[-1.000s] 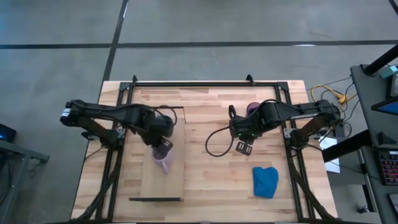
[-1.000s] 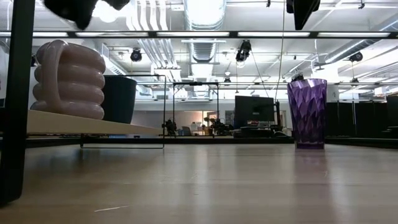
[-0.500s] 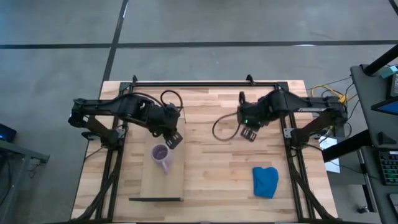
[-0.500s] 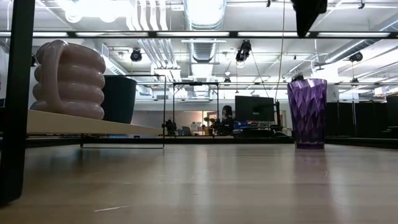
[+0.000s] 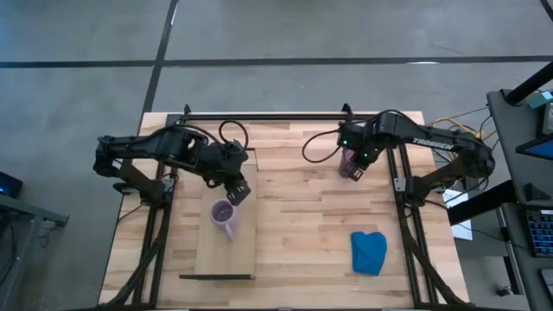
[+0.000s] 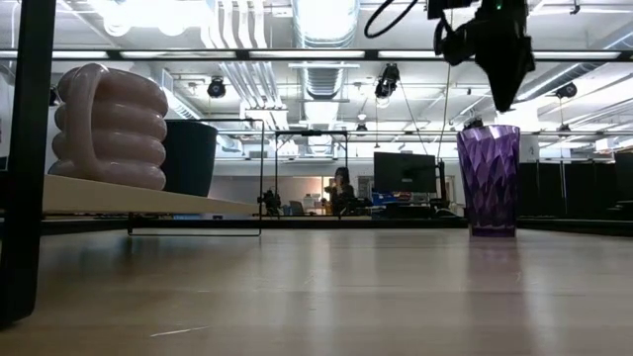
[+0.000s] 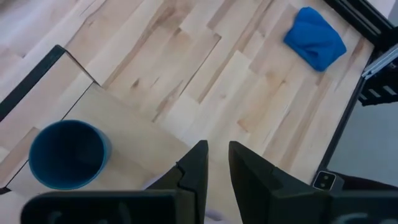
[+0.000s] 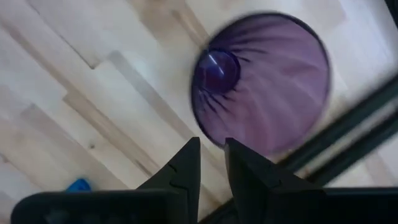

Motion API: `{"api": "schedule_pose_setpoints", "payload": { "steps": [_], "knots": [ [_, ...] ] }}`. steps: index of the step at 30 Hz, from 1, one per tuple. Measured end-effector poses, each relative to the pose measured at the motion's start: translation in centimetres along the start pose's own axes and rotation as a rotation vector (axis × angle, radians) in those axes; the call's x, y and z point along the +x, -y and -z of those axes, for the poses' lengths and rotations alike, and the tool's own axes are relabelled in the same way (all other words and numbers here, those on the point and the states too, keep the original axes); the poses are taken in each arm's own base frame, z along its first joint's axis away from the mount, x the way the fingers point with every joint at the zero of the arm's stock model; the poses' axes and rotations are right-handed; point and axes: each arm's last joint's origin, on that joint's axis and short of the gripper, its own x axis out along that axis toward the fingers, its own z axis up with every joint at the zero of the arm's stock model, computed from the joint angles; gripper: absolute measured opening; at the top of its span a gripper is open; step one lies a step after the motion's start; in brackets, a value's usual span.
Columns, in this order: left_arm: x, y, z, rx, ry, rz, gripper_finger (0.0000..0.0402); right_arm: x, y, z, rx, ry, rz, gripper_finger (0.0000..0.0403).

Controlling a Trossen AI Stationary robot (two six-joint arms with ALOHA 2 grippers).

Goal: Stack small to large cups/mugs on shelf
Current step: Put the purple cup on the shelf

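On a slatted wooden table (image 5: 294, 216), the right gripper (image 8: 211, 163) is hovering, fingers nearly pressed together, over the purple tumbler (image 6: 489, 179) near the far right corner. The left gripper (image 7: 214, 163), fingers close together and empty, is hanging above the shelf (image 5: 226, 255), where the lilac mug (image 5: 225, 216) and blue cup (image 7: 65, 153) are standing. Ceiling ducts are running overhead.

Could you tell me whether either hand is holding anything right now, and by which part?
Nothing is held. The right hand hangs above the tumbler, fingers nearly together; the left hand is empty over the shelf.
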Motion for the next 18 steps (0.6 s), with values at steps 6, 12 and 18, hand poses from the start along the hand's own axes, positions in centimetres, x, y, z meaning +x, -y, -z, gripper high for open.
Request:
{"api": "schedule_pose_setpoints", "payload": {
  "steps": [6,12,18],
  "knots": [
    [0.0,0.0,0.0,0.023,-0.001,0.000,0.0050,1.3,-0.6,-0.7,-0.097,0.011,-0.057,0.0068],
    [0.0,0.0,0.0,0.022,-0.001,0.001,0.0050,2.2,-1.0,-1.5,-0.136,-0.001,-0.049,0.0068],
    [0.0,0.0,0.0,0.021,-0.001,0.001,0.0050,2.4,-0.9,-1.7,-0.146,0.009,-0.003,0.0068]
  ]
}}
